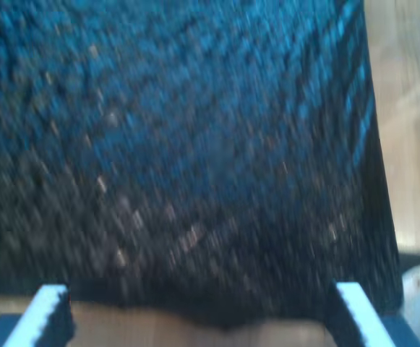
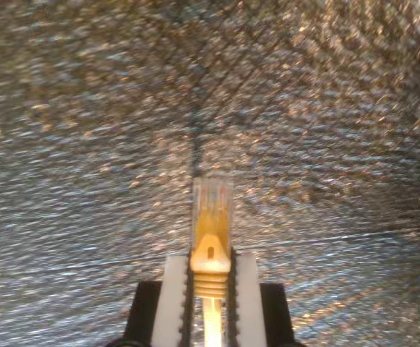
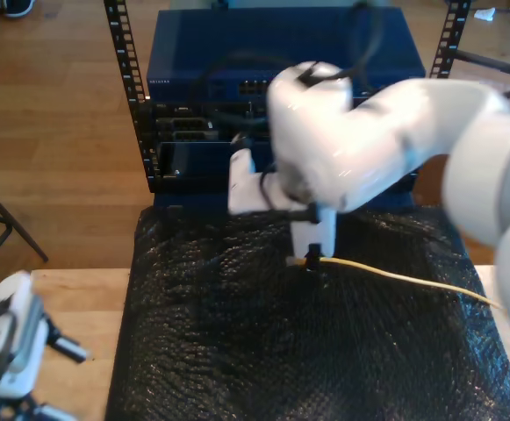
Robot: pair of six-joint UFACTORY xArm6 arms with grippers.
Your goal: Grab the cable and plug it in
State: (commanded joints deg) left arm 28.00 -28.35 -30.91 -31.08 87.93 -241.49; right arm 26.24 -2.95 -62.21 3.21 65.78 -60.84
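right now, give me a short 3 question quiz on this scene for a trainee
1. True or false: my second tool is shut on the cable.
2. Multiple choice: in the second wrist view, the clear plug a) sticks out past the fingertips, b) lies loose on the black mat, c) sits in a port of the blue rack unit.
3. Fill in: my first tool has its jaws ____ with nothing between them.

Key: 1 true; 2 a; 3 open. In the exterior view the cable trails off to that view's right across the mat.
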